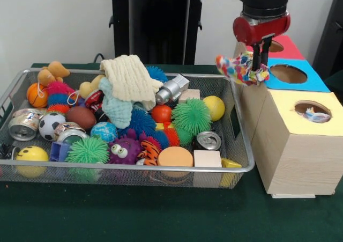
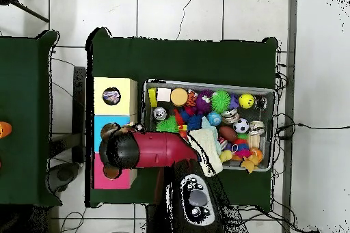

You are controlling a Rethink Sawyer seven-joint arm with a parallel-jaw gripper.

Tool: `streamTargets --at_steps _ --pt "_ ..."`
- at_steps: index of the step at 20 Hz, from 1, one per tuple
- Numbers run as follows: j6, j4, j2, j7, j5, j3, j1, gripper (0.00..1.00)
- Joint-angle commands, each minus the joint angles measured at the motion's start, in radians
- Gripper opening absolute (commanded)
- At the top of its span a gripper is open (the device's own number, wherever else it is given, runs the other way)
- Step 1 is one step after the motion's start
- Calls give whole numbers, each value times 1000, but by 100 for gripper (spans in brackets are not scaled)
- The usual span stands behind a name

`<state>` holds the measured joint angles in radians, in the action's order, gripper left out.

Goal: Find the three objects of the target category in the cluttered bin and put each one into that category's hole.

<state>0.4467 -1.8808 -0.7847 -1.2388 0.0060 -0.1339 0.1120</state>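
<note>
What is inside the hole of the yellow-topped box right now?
In the yellow-topped box, the hole shows a pale, whitish object lying against its right side. The rest of the interior is brown.

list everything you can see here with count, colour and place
wire bin: 1, silver, on green table, full of toys
cream cloth: 1, on top of pile at the bin's back
spiky balls: several, green, blue, pink, in bin
cans: 3, silver, in bin
yellow ball: 1, far right corner
wooden boxes: 3, holed tops yellow, blue, red, right of bin
patterned cloth: 1, multicolour, held above boxes
pincer: 1, black, shut on cloth
</note>
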Motion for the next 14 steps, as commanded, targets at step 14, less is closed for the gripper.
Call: streamTargets --at_steps 14 --pt "179 200 56 -333 66 94 -71 0"
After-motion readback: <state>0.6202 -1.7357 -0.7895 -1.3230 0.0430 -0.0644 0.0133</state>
